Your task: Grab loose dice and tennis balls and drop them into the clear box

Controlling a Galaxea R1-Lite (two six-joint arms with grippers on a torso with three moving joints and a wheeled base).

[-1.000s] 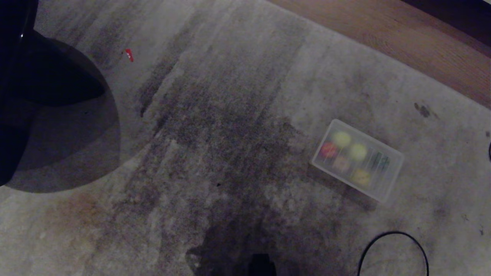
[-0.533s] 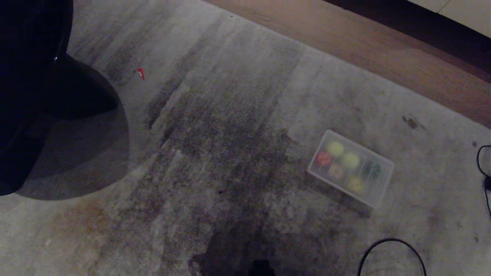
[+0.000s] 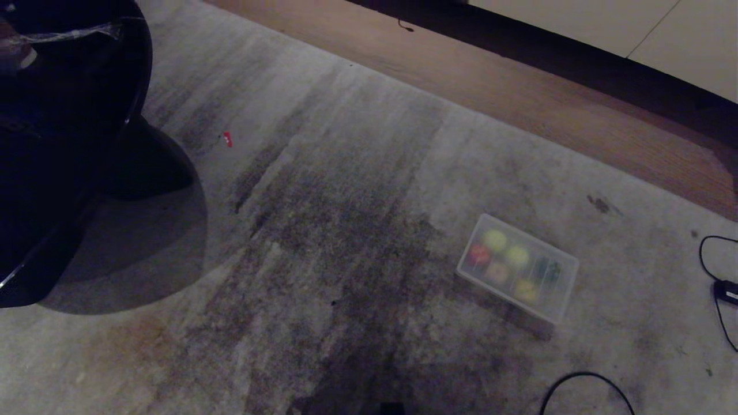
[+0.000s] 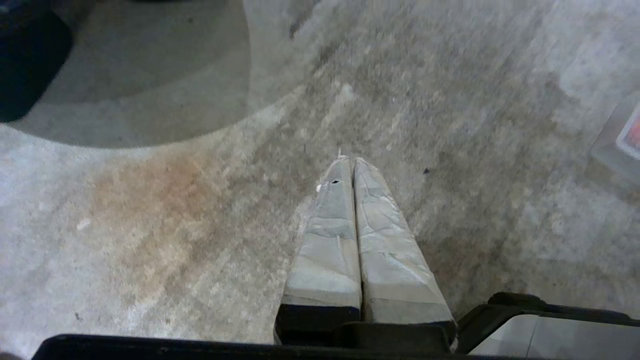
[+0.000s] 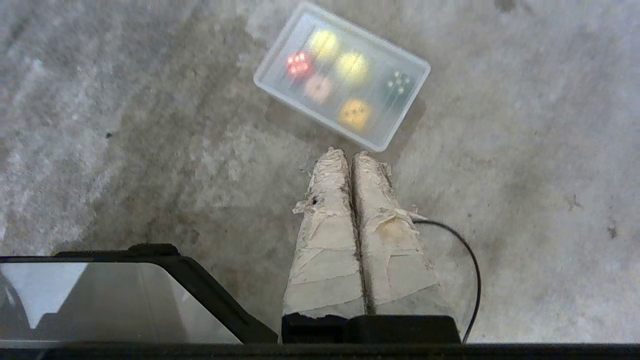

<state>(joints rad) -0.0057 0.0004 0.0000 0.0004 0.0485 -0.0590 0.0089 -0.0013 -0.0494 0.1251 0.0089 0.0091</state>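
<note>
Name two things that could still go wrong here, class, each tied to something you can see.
The black cable loops on the carpet close beside the shut right gripper, so it might snag. The clear box has low walls around the dice and tennis balls; a bump could spill them.

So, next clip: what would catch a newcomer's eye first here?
The clear box on the stained grey carpet, right of centre in the head view, already holds the bright dice and tennis balls. A big dark rounded shape fills the upper left, with a tiny red scrap near it. Both taped pincers, left and right, hang shut and empty above the carpet.
</note>
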